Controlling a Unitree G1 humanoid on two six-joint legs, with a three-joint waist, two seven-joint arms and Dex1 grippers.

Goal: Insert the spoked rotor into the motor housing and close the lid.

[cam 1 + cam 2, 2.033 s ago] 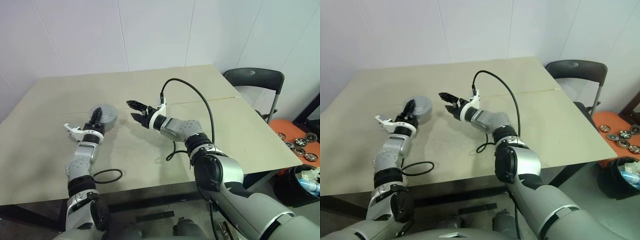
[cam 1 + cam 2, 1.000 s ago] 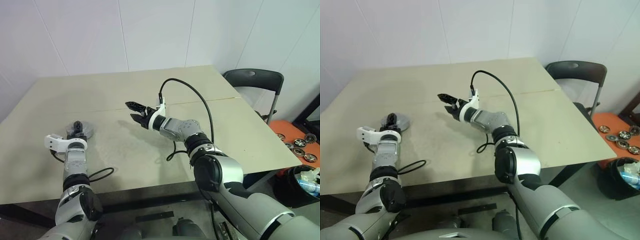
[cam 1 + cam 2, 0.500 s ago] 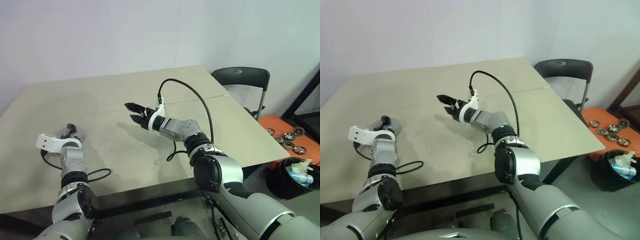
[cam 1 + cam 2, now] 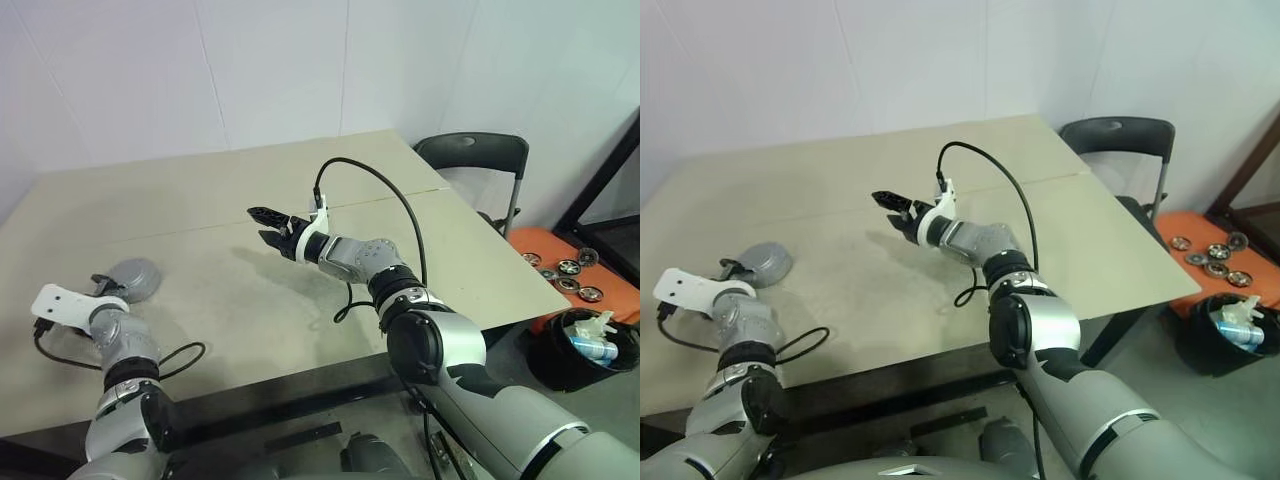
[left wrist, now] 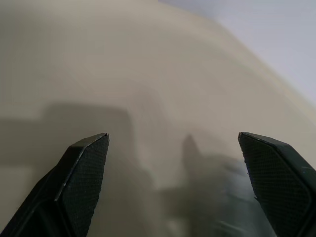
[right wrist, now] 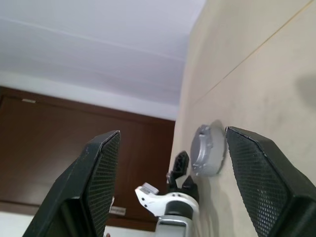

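The motor housing [image 4: 136,277] is a short round silver-grey cylinder on the table near its left front edge, also seen as motor housing [image 6: 206,150]. A plain grey face that looks like the lid covers its top. The spoked rotor is out of view. My left gripper [image 5: 174,136] is open with only bare table between its fingers. It sits close beside the housing on the left, left gripper [image 4: 102,284]. My right gripper [image 4: 257,224] hovers over the table's middle, open and empty, pointing left toward the housing.
The beige table [image 4: 250,180] has a seam across its middle. A black cable [image 4: 180,355] lies near the front edge and another loops off my right forearm. A dark chair [image 4: 472,152] stands at the right. Beyond it, an orange tray [image 4: 570,265] with several small wheels and a bin [image 4: 590,345].
Two seconds ago my left gripper moved the housing left and toward the front edge. It then drew back to the left, off the housing. The view has panned right. The right arm stayed still.
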